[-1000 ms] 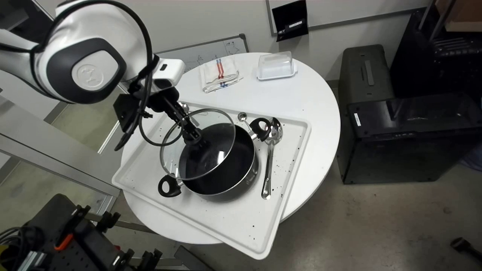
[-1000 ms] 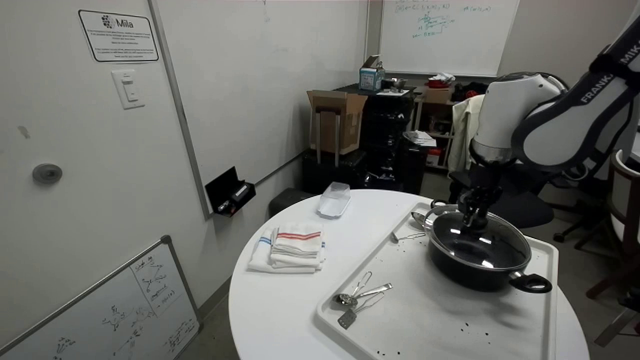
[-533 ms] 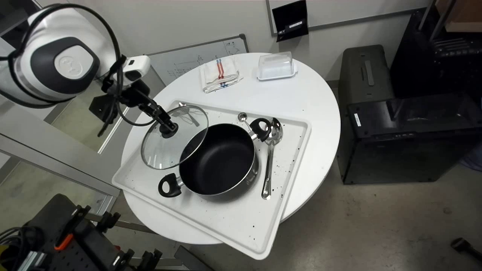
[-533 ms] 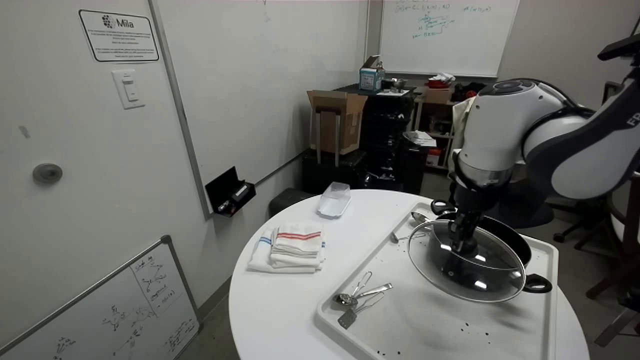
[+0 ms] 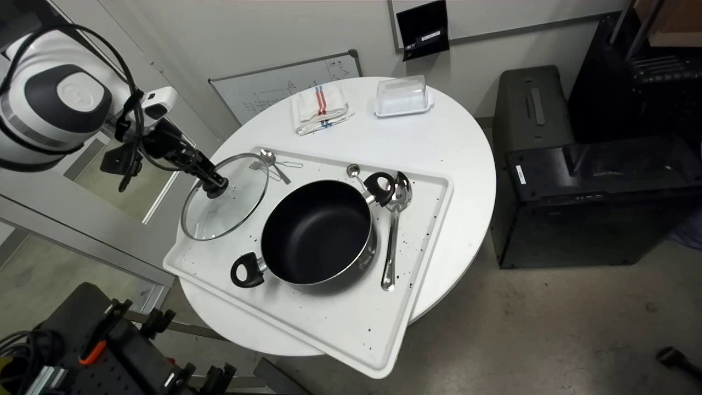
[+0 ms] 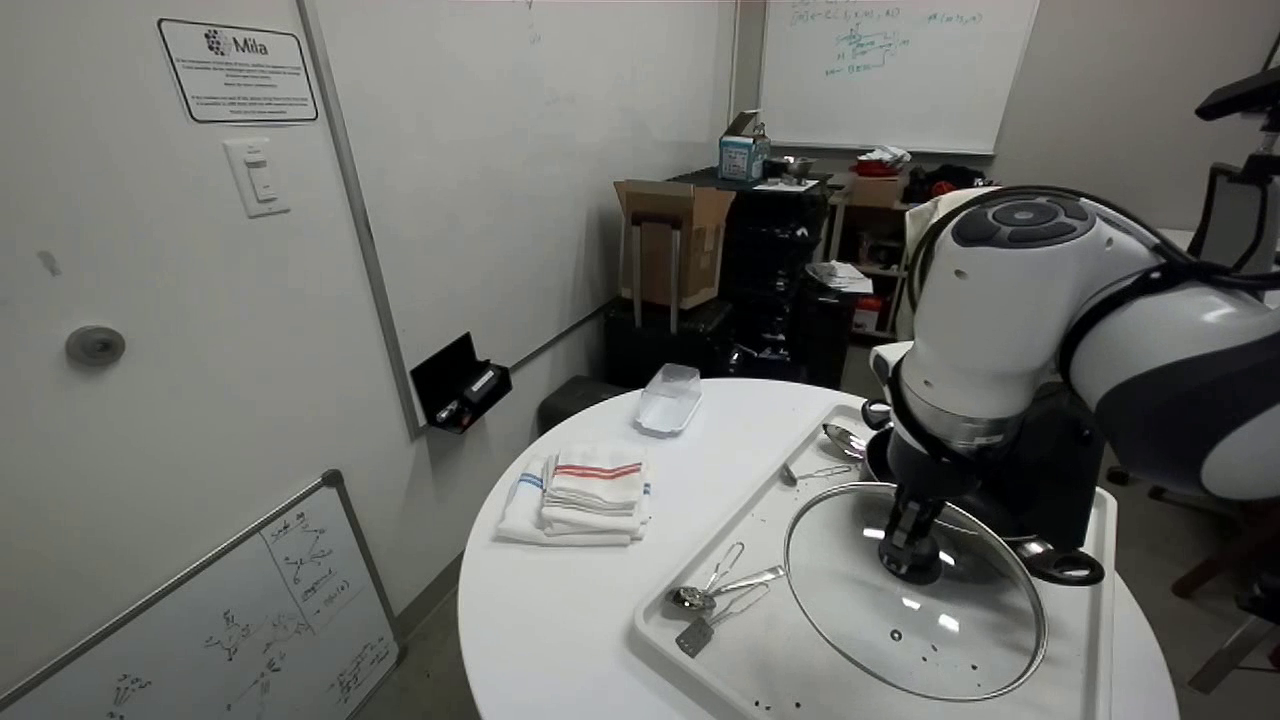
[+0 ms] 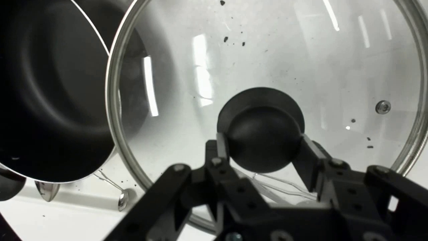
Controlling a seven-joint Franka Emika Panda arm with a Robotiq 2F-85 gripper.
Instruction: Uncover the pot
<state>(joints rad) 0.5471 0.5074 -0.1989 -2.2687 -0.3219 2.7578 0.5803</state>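
The black pot (image 5: pixel 318 233) stands uncovered on the tray in an exterior view, with its dark interior showing. In an exterior view it is mostly behind the arm, and its side handle (image 6: pixel 1065 568) shows. It also shows at the left of the wrist view (image 7: pixel 63 90). The glass lid (image 5: pixel 236 211) is beside the pot over the tray; it also shows in an exterior view (image 6: pixel 850 600). In the wrist view the lid (image 7: pixel 301 57) overlaps the pot's rim. My gripper (image 7: pixel 261 138) is shut on the lid's black knob (image 7: pixel 264 147). The lid hangs well above the tray.
The white tray (image 5: pixel 340 334) overhangs the round table (image 5: pixel 471 164). A large metal spoon (image 5: pixel 391 236) and a small ladle (image 5: pixel 354 171) lie near the pot. Small utensils (image 6: pixel 700 610) lie at a tray corner. Folded towels (image 6: pixel 595 495) and a clear-covered dish (image 6: pixel 668 400) are on the table.
The lid was above the pot one second ago. My gripper has carried it off sideways, toward the tray corner with the small utensils. The pot has stayed put.
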